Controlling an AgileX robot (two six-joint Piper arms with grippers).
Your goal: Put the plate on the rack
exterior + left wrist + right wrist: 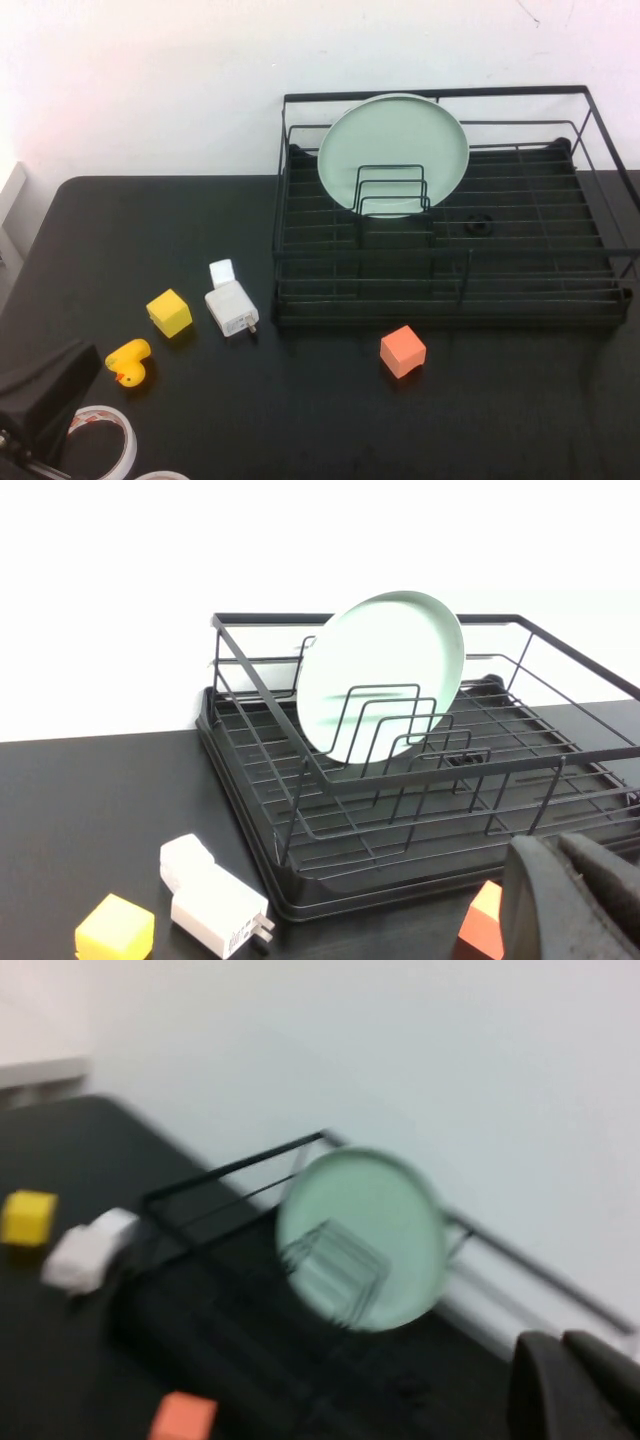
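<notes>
The large round pale mint-green plate (pixel 393 150) with a glossy, plain face stands nearly upright on its edge in the big rectangular black wire rack (pixel 520 290), leaning back behind the upright wire loop dividers at the rack's left half, on the black table.

The left gripper (pixel 575 900) is raised at the table's near left corner; the right gripper (pixel 575 1385) is off to the rack's right.

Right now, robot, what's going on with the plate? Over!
Plate standing upright in rack, leaning in the wire dividers. Left gripper raised at the near left table edge, holding nothing. Right gripper away from the rack. Nothing in the way.
</notes>
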